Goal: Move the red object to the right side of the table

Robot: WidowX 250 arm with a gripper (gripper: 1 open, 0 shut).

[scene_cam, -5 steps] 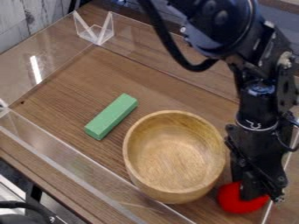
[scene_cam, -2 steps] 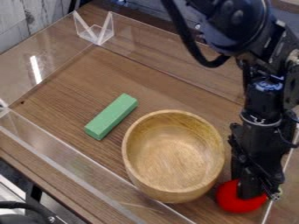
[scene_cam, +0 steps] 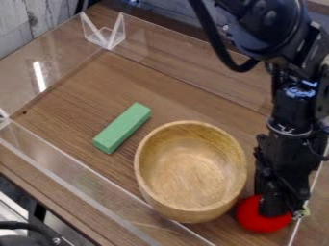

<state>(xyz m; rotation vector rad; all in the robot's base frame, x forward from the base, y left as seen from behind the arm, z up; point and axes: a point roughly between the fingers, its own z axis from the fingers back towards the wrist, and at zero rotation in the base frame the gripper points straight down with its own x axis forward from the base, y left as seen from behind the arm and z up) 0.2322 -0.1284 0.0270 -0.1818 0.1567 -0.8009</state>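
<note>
The red object (scene_cam: 261, 217) is a small rounded red toy fruit resting on the brown wood-grain table (scene_cam: 167, 91) at the lower right, just beside the wooden bowl's right rim. My black gripper (scene_cam: 275, 207) points steeply down onto it and is shut on its top, covering the upper part of the fruit. The fingertips are hard to tell apart against the dark arm.
A large wooden bowl (scene_cam: 193, 169) sits just left of the gripper, nearly touching the fruit. A green rectangular block (scene_cam: 122, 128) lies to the bowl's left. Low clear acrylic walls (scene_cam: 58, 168) edge the table, with a clear stand (scene_cam: 102, 31) at the far left corner.
The arm has barely shifted; the red fruit and gripper sit slightly more to the left, closer to the bowl's rim. The gripper stays shut.
</note>
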